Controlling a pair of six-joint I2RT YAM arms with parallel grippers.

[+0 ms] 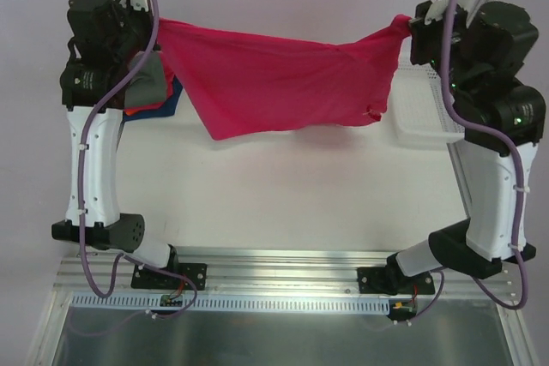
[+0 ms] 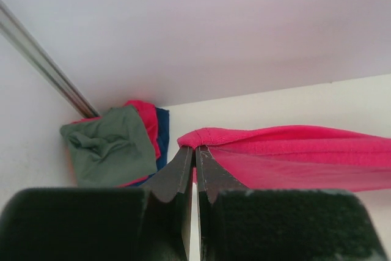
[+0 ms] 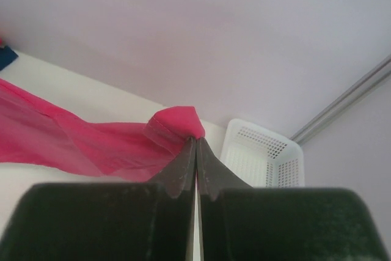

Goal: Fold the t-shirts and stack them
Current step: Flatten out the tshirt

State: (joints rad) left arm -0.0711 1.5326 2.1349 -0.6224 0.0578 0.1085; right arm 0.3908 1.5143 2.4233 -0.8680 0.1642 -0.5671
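Observation:
A crimson-red t-shirt (image 1: pixel 274 79) hangs stretched in the air between both arms, sagging toward the table in the middle. My left gripper (image 2: pixel 196 149) is shut on its left hem corner (image 2: pixel 201 137). My right gripper (image 3: pixel 196 140) is shut on its right corner (image 3: pixel 180 120). In the top view the left gripper (image 1: pixel 157 27) is at the far left and the right gripper (image 1: pixel 409 27) at the far right. A pile with a grey-green t-shirt (image 2: pixel 110 145) on top of red and dark blue cloth (image 2: pixel 162 136) lies at the far left corner, also grey-green t-shirt (image 1: pixel 150 83).
A white lattice basket (image 1: pixel 420 109) stands at the far right, under my right arm, also basket (image 3: pixel 266 154). A metal frame post (image 2: pixel 43 65) runs up the back left corner. The white table (image 1: pixel 292 195) stretches below the hanging shirt.

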